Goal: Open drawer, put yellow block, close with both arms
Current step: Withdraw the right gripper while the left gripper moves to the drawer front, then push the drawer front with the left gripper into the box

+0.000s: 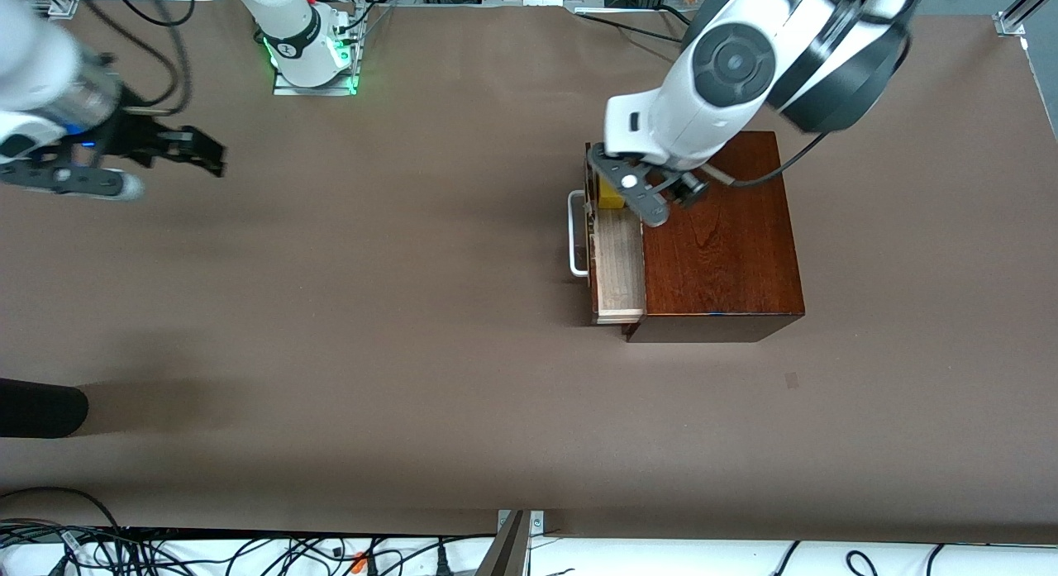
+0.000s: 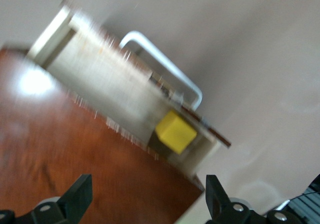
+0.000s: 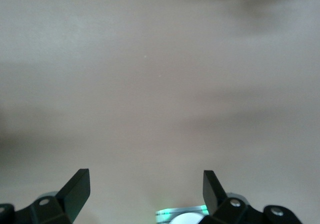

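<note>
The yellow block lies in the pulled-out drawer of the box, which stands on the table toward the left arm's end.

Yellow block sits in the open drawer beneath the left gripper, while the right gripper, fingers spread, hangs over bare table.

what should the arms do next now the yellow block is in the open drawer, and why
Probably lift the left pincer clear, then push the drawer shut. The yellow block already lies in the tray at the end farther from the front camera, and the left pincer is open and empty above the box. The drawer is partly out, handle free. The right pincer waits open over bare table.
</note>
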`<action>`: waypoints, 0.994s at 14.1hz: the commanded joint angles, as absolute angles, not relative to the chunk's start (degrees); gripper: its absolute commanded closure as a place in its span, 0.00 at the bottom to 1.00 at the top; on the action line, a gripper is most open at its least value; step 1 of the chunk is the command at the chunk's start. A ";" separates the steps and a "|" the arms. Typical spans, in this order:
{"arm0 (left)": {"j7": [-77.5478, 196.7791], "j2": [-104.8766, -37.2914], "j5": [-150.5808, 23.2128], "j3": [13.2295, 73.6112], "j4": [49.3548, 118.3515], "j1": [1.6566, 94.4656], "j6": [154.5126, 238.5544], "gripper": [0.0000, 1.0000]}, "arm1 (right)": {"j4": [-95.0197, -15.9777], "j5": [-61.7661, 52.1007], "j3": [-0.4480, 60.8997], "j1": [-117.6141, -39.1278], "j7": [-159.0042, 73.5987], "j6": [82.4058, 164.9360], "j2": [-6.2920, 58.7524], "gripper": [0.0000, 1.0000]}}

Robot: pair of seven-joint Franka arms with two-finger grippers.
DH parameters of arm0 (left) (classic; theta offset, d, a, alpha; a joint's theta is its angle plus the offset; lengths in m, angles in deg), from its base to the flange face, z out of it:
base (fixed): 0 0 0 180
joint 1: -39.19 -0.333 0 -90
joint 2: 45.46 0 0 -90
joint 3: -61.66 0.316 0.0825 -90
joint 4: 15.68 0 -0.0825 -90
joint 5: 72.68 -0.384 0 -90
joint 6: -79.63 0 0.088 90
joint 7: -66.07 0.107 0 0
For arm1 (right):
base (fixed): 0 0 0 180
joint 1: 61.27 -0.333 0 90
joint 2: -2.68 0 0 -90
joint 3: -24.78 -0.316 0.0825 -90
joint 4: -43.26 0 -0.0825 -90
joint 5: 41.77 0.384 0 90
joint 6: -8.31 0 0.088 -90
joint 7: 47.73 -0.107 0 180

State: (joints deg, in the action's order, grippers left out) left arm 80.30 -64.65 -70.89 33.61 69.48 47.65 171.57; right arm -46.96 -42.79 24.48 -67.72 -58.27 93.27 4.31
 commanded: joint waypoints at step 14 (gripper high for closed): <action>120.03 -82.20 -82.69 33.62 71.75 57.91 199.14 0.00 | -49.99 -43.70 26.53 -62.94 -47.64 97.70 3.38 0.00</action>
